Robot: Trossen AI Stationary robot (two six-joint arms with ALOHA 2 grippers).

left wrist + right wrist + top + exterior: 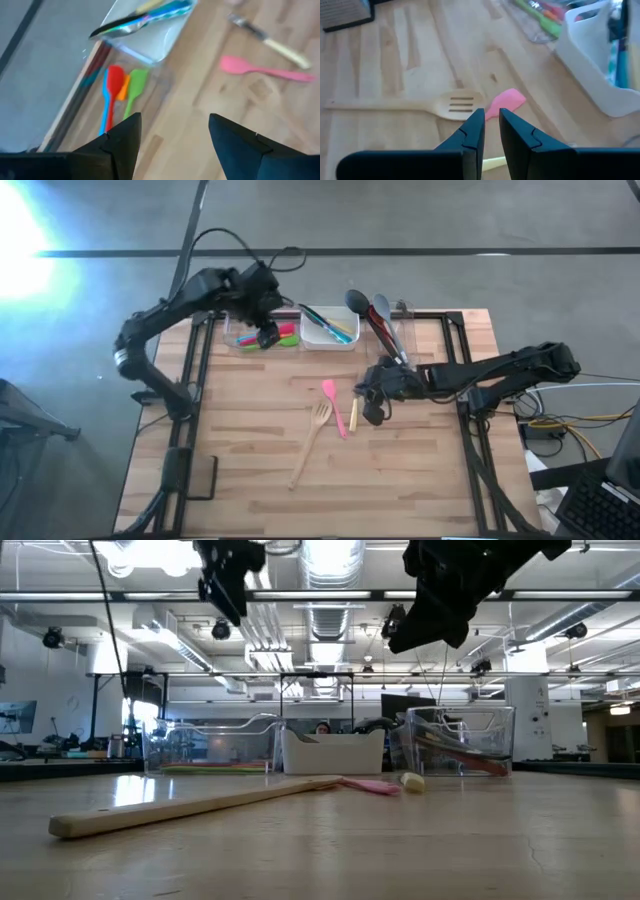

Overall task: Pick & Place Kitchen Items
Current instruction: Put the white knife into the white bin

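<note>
High view. Take the white tub (328,330) at the far edge of the table (250,460) as your landmark. Your left gripper (266,333) hangs over the clear tub (258,336) just left of it, where red, green, orange and blue utensils (284,336) lie. A second clear tub (392,330) to the landmark's right carries a black ladle (356,302) and a grey spoon (381,308). Nearer than the landmark, on bare wood, lie a pink spatula (335,405), a wooden fork (311,441) and a short yellow-handled utensil (353,413). Your right gripper (372,409) sits just beside the yellow-handled piece.

Low view. Both grippers hang well above the table. In front of the white tub (333,752) you see the wooden fork (190,808) running toward the camera, with the pink spatula (368,785) and the yellow handle end (411,781) beyond it.

Left wrist view. Your left gripper (173,135) has its fingers spread wide with nothing between them. Past them lie the red, green, orange and blue utensils (120,90) in the clear tub, the white tub (150,35) and the pink spatula (265,70).

Right wrist view. Your right gripper (490,125) has its fingers drawn nearly together, a narrow gap left, holding nothing. Just beyond the tips lie the pink spatula (504,102) and the wooden fork (410,105); the white tub (592,70) stands farther off.
</note>
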